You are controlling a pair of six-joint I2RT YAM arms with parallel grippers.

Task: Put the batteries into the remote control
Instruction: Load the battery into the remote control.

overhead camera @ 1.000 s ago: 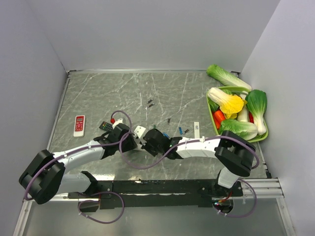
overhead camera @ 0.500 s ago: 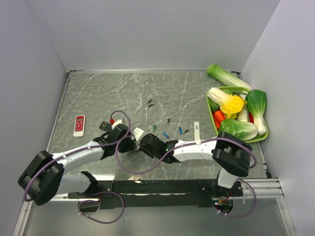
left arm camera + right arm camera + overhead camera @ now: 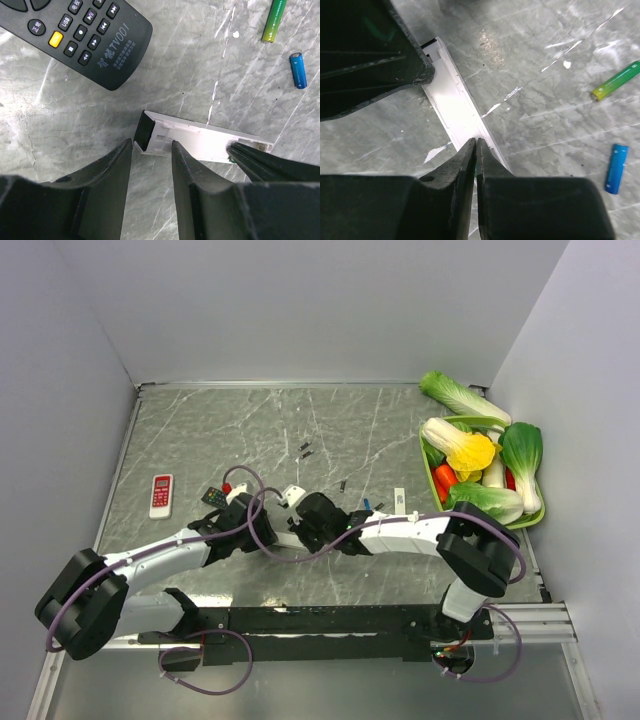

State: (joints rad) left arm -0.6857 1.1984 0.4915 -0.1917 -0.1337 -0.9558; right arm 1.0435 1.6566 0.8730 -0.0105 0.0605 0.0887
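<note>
Evidently the left pincer [image 3: 152,150], spread, straddles one end of the white remote control [image 3: 200,142] to steady it on the worktop [image 3: 210,65]; the right pincer [image 3: 476,145], pressed together, touches its other end, while green battery [image 3: 275,21] and blue battery [image 3: 297,70] lie apart.

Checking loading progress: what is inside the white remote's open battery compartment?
In the left wrist view, the white remote shows only bare white plastic at the left gripper's end. The right gripper's fingertips cover the far end; a green speck peeks out there.

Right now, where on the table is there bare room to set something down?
Bare: the far-left marble behind the red remote. Crowded: the middle, where both tools, left and right, meet at the white remote amid batteries, and the vegetable basket at right.
</note>
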